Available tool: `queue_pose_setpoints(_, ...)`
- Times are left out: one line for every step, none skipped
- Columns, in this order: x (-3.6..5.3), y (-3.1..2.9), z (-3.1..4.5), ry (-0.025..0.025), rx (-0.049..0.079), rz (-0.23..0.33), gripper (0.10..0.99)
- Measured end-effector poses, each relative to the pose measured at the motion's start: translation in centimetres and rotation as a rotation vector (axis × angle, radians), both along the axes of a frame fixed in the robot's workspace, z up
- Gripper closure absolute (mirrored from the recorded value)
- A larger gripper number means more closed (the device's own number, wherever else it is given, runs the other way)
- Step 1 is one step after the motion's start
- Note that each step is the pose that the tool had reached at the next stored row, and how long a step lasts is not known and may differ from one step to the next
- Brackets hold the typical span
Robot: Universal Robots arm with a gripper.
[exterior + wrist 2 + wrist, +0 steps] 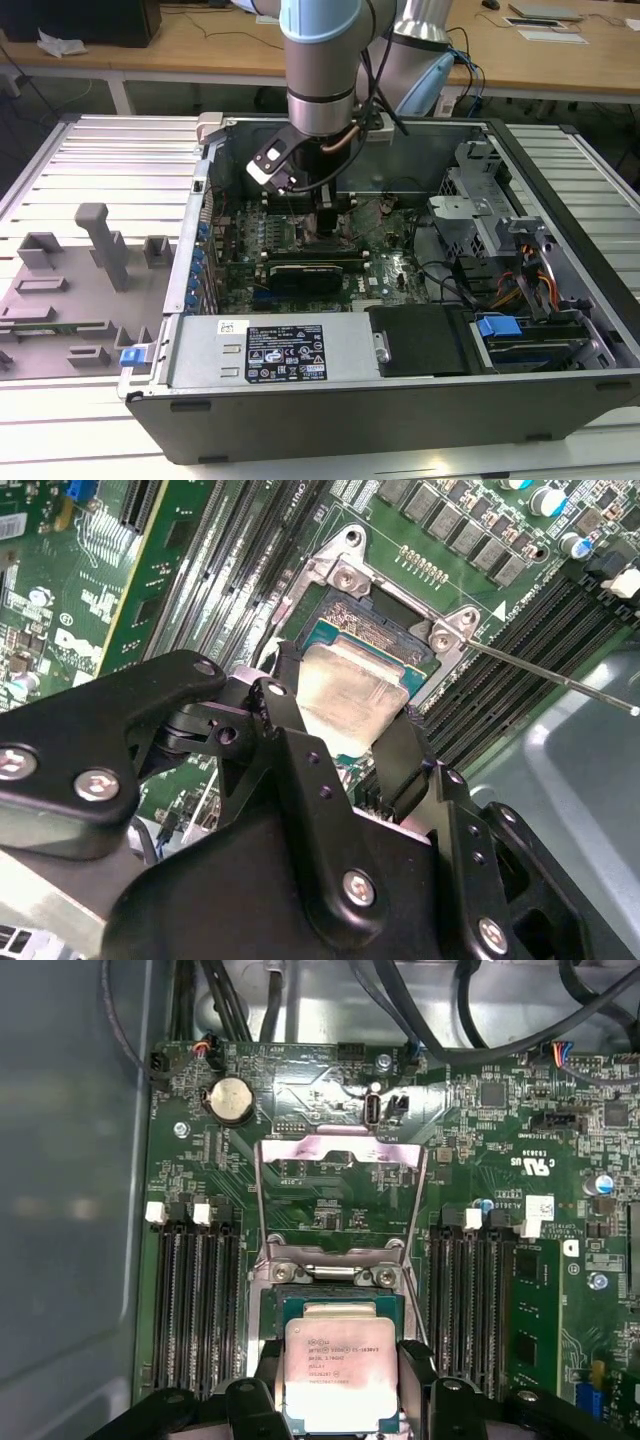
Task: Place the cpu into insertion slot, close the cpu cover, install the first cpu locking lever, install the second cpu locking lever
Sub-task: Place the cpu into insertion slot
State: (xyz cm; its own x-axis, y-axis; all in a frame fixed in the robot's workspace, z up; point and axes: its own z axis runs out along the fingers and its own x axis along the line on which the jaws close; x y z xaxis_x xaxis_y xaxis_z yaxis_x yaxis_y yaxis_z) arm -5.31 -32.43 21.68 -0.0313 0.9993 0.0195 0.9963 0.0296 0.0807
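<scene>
Mostly cut off at its black body, the gripper [342, 1358] had two fingers [268, 1360] clamped on opposite sides of one cpu [338, 1385], which covered most of the one insertion slot [330, 1307], seating unclear, with one cpu cover [340, 1148] raised open beyond.

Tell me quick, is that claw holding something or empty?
Gripper: closed on the cpu, a finger on each side, at the insertion slot.
</scene>
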Motion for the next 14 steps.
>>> queue_pose_setpoints(-0.01, 0.00, -0.09, 0.0007, 0.000, -0.002, 0.545)
queue_pose_setpoints(-0.01, 0.00, -0.16, 0.0013, 0.000, -0.004, 0.545)
queue_pose_setpoints(-0.01, 0.00, -0.24, 0.0018, 0.000, -0.006, 0.545)
queue_pose_setpoints(-0.02, 0.00, -0.33, 0.0026, 0.000, -0.008, 0.545)
queue_pose_setpoints(-0.02, 0.00, -0.42, 0.0034, 0.000, -0.010, 0.545)
queue_pose_setpoints(-0.01, 0.00, -0.54, 0.0046, 0.000, -0.014, 0.545)
queue_pose_setpoints(-0.02, 0.00, -0.65, 0.0058, 0.000, -0.017, 0.545)
queue_pose_setpoints(-0.01, 0.00, -0.76, 0.0068, 0.000, -0.020, 0.545)
queue_pose_setpoints(-0.01, 0.00, -0.81, 0.0074, 0.000, -0.021, 0.545)
queue_pose_setpoints(-0.02, -0.01, -0.81, 0.0077, 0.000, -0.022, 0.545)
queue_pose_setpoints(-0.02, -0.01, -0.81, 0.0078, 0.000, -0.022, 0.545)
queue_pose_setpoints(-0.01, 0.00, -0.83, 0.0076, 0.000, -0.022, 0.545)
queue_pose_setpoints(-0.01, 0.00, -0.83, 0.0077, 0.000, -0.022, 0.545)
queue_pose_setpoints(-0.01, 0.00, -0.85, 0.0076, 0.000, -0.025, 0.545)
